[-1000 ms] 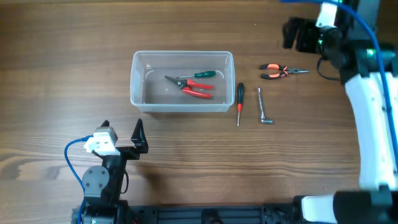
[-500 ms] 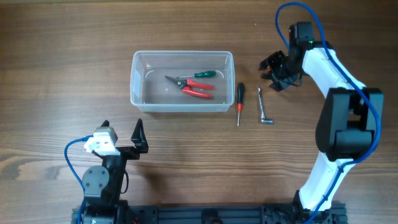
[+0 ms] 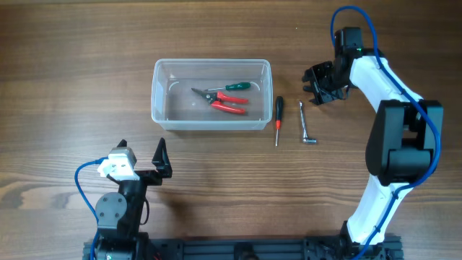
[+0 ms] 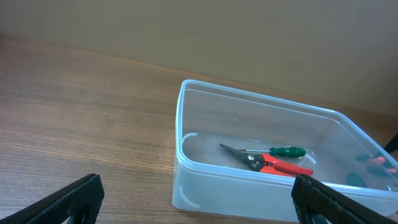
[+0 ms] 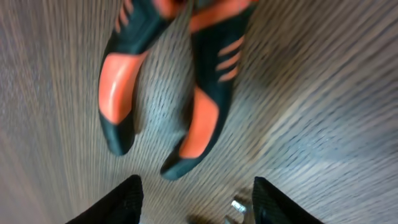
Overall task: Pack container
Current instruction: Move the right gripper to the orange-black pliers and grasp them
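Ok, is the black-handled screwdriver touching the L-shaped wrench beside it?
Apart. The overhead view shows the screwdriver and the wrench side by side with bare wood between them.

The container [image 3: 160, 94] is a clear plastic tub, rectangular with rounded corners and a thick rim. It stands upright and open on the desk [image 3: 72, 58], left of centre. Red-handled pliers [image 3: 227, 102] and a green-handled screwdriver [image 3: 238, 86] lie close together on its floor.
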Controlling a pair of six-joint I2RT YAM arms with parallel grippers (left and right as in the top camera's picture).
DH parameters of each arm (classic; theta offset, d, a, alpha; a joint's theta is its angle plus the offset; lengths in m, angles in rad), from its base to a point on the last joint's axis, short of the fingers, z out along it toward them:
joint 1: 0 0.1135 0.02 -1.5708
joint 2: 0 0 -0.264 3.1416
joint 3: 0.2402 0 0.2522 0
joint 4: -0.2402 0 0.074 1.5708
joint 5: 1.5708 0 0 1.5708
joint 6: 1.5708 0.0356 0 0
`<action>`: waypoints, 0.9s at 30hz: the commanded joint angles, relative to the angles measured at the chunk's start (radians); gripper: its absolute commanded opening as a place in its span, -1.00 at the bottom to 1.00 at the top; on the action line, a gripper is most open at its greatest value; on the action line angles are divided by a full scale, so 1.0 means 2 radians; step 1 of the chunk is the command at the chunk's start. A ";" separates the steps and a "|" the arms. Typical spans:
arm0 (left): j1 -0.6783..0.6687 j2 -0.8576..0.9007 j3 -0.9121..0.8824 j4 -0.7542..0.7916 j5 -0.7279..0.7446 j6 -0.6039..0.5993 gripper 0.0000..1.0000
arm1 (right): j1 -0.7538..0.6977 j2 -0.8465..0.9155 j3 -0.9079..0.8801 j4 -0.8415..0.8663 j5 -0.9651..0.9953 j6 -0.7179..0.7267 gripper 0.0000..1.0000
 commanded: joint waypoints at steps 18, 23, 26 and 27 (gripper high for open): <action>0.003 -0.001 -0.002 0.000 -0.001 -0.005 1.00 | -0.001 0.038 0.000 -0.037 0.092 -0.017 -0.17; 0.003 -0.001 -0.002 0.000 -0.001 -0.005 0.99 | -0.003 0.041 0.000 -0.036 0.104 -0.017 -0.09; 0.003 -0.001 -0.002 0.000 -0.001 -0.005 0.99 | -0.008 0.042 0.000 -0.029 0.105 -0.024 0.04; 0.003 -0.001 -0.002 0.000 -0.001 -0.005 1.00 | -0.010 0.042 0.000 -0.026 0.105 -0.029 0.04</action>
